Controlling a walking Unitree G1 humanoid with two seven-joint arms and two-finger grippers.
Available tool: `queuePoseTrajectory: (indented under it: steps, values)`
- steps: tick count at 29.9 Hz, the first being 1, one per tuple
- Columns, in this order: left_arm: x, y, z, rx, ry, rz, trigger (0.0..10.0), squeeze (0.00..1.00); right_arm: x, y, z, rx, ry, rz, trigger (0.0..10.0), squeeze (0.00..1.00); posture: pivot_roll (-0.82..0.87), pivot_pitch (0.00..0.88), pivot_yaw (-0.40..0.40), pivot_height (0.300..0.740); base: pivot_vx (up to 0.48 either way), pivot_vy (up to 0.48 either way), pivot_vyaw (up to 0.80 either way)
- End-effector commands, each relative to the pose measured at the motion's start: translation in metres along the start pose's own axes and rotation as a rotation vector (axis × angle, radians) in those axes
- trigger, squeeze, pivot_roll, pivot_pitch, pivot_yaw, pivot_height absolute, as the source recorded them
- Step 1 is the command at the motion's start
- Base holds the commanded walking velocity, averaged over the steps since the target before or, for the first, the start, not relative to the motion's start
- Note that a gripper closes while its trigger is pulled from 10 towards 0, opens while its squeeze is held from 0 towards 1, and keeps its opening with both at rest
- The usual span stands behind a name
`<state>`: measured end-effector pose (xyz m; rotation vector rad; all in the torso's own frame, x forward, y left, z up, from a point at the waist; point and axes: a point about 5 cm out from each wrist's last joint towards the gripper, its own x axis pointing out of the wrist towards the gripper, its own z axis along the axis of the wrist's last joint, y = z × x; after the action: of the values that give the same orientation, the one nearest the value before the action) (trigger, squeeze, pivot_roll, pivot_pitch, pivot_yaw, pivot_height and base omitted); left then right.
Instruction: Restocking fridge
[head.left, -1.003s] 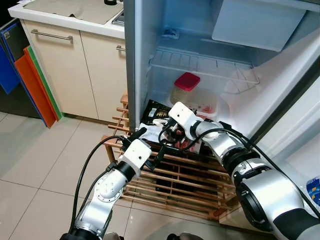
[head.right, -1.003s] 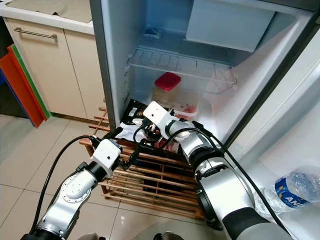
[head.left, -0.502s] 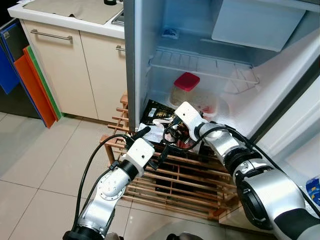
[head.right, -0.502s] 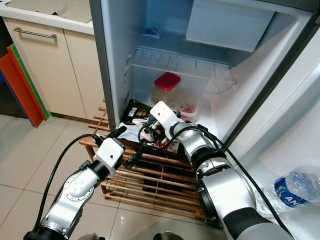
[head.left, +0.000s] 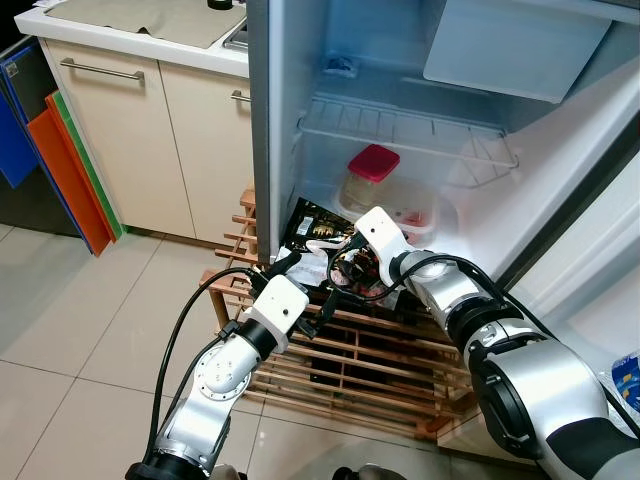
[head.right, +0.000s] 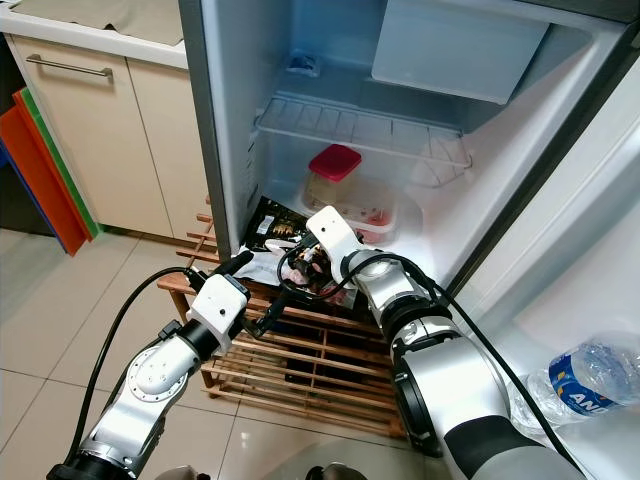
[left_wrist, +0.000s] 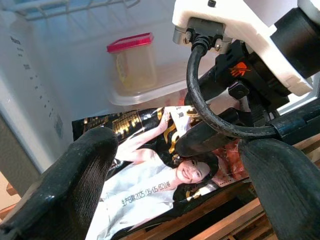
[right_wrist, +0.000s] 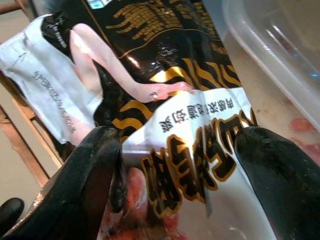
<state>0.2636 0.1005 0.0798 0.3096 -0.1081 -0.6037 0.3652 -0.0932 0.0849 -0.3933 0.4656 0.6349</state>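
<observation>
two grippers, left gripper (head.left: 300, 296) and right gripper (right_wrist: 185, 165), fingers spread, over food packet (left_wrist: 150, 175)

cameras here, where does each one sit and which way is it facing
Eye views: on the head, looking down into the open fridge; both silver arms show, left tool, right tool.
Left wrist view: looks past its two fingers at the packet and jar.
Right wrist view: close over the packet, fingers apart.
All views share the packet.
</observation>
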Motion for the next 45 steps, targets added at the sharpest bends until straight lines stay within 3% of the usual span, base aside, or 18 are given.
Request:
queuePoseTrajectory:
  steps: [1,7,14,15,16,17,20,22,26,32,34,37,45]
  values:
    - [0.005,0.001,0.012,0.007,-0.050,0.002,10.0,0.00,0.001,0.003,-0.003,-0.022,0.024,0.031,0.0,0.00,0.10,0.068,-0.142,0.740,0.000,0.000,0.00]
    - [0.005,0.002,0.013,0.013,-0.051,0.004,10.0,0.00,0.002,0.013,-0.011,-0.071,0.062,0.088,0.0,0.00,0.11,0.071,-0.141,0.740,0.000,0.000,0.00]
    - [0.005,0.006,0.014,0.024,-0.051,0.009,10.0,0.00,0.003,0.015,-0.013,-0.037,0.055,0.094,0.0,0.00,0.12,0.073,-0.135,0.740,0.000,0.000,0.00]
    - [0.005,0.007,0.014,0.025,-0.051,0.010,10.0,0.00,0.003,0.016,-0.014,-0.037,0.056,0.095,0.0,0.11,0.12,0.075,-0.133,0.740,0.000,0.000,0.00]
    - [0.005,0.007,0.014,0.026,-0.051,0.010,10.0,0.00,0.003,0.016,-0.014,-0.038,0.057,0.096,0.0,0.11,0.12,0.075,-0.133,0.740,0.000,0.000,0.00]
    - [0.005,0.008,0.015,0.027,-0.050,0.010,10.0,0.00,0.003,0.017,-0.015,-0.037,0.058,0.095,0.0,0.23,0.12,0.076,-0.131,0.740,0.000,0.000,0.00]
    - [0.004,0.009,0.015,0.031,-0.049,0.010,10.0,0.00,0.003,0.018,-0.016,-0.038,0.061,0.092,0.0,0.23,0.12,0.079,-0.129,0.740,0.000,0.000,0.00]
    - [0.004,0.009,0.015,0.034,-0.047,0.010,10.0,0.00,0.004,0.019,-0.018,-0.037,0.064,0.090,0.0,0.14,0.12,0.082,-0.126,0.740,0.000,0.000,0.00]
    - [0.003,0.010,0.015,0.037,-0.046,0.011,10.0,0.00,0.004,0.019,-0.017,-0.031,0.058,0.083,0.0,0.12,0.12,0.084,-0.123,0.740,0.000,0.000,0.00]
    - [0.003,0.011,0.014,0.043,-0.037,0.010,10.0,0.00,0.002,0.008,-0.007,0.081,-0.022,0.007,0.0,0.16,0.12,0.080,-0.118,0.740,0.000,0.000,0.00]
    - [0.004,0.012,0.015,0.049,-0.037,0.015,10.0,0.00,0.001,0.003,0.002,0.249,-0.098,-0.011,0.0,0.14,0.13,0.076,-0.122,0.740,0.000,0.000,0.00]
    - [0.004,0.014,0.015,0.053,-0.038,0.024,10.0,0.00,0.000,-0.003,0.010,0.321,-0.146,-0.038,0.0,0.13,0.14,0.072,-0.120,0.740,0.000,0.000,0.00]
    - [0.002,0.017,0.014,0.056,-0.029,0.032,10.0,0.00,-0.004,-0.012,0.039,0.378,-0.304,-0.035,0.0,0.15,0.13,0.052,-0.114,0.740,0.000,0.000,0.00]
